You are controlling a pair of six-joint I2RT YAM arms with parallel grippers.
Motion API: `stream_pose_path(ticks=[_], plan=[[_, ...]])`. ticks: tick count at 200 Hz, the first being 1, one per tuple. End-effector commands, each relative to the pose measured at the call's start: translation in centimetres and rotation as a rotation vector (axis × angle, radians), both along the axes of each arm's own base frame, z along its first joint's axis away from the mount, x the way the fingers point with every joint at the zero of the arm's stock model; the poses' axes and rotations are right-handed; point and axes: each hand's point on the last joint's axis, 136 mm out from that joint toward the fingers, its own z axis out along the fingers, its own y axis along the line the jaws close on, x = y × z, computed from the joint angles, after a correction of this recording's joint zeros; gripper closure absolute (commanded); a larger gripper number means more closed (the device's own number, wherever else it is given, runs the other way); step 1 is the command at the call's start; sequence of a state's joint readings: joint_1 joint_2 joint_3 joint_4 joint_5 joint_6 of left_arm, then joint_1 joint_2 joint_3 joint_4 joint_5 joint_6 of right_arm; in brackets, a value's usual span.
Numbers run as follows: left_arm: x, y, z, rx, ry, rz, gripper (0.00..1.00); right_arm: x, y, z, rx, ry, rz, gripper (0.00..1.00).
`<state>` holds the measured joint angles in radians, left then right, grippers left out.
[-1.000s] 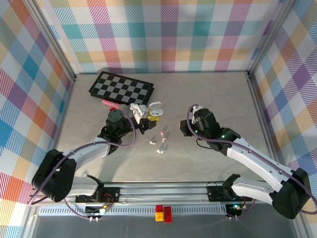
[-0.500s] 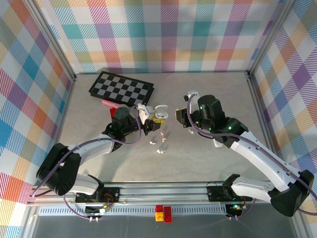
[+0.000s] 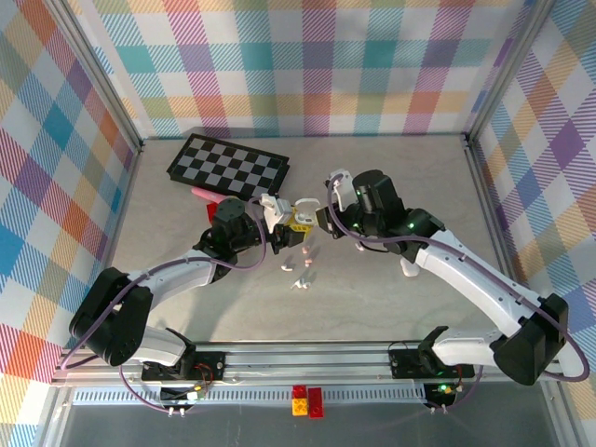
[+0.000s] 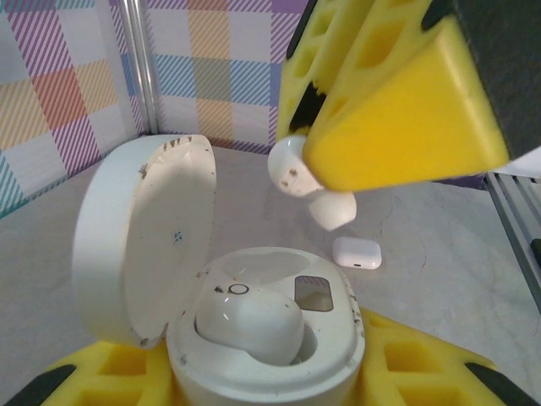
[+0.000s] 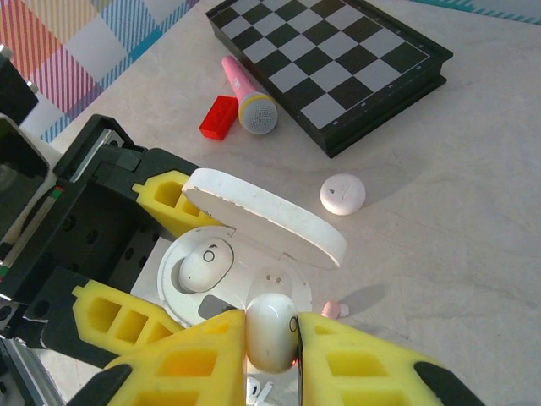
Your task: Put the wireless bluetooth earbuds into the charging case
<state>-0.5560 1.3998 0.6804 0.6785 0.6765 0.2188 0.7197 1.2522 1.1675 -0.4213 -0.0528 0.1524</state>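
- Since a second ago the right gripper (image 3: 318, 220) has swung left across the table to just right of the charging case (image 5: 254, 233). The left gripper (image 3: 291, 223) has edged right with that case.
- Right gripper: its pads are pressed onto one white earbud (image 5: 270, 331), pinching it by the sides.
- That earbud's long axis runs along the fingers, and its rounded end pokes past the pads toward the case. From the left wrist it hangs tilted, just above the open case and apart from it.
- Left gripper: its fingers (image 4: 414, 368) clamp the case's base from both sides. The lid (image 4: 144, 237) stands open on the far side.
- Inside the case are two sockets. One holds a seated earbud (image 5: 205, 263); the bare socket (image 5: 272, 279) lies right before the pinched one.
- Loose earbuds (image 3: 300, 270) lie just near of the case. There are three or four, too small to count surely, and two are pale pink.
- One round closed case (image 5: 342, 194) sits between the open case and the single chessboard (image 5: 338, 59). One small oblong case (image 4: 356, 252) lies farther right.
- One pink toy microphone (image 5: 249, 100) lies just beside one red brick (image 5: 220, 117).
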Motion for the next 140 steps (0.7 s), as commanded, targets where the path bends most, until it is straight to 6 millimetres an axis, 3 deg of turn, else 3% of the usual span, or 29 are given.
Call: stream_pose_path(ticks=[1,140], plan=[[-0.5,-0.6,1.6,-0.018,-0.038,-0.047,0.69,-0.1,0.9,1.5,0.022,-0.037,0.045,0.8],[-0.9,-0.5,2.6,-0.03,-0.061,-0.052,0.69,0.2,0.7,-0.9,-0.038,-0.024,0.032,0.8]])
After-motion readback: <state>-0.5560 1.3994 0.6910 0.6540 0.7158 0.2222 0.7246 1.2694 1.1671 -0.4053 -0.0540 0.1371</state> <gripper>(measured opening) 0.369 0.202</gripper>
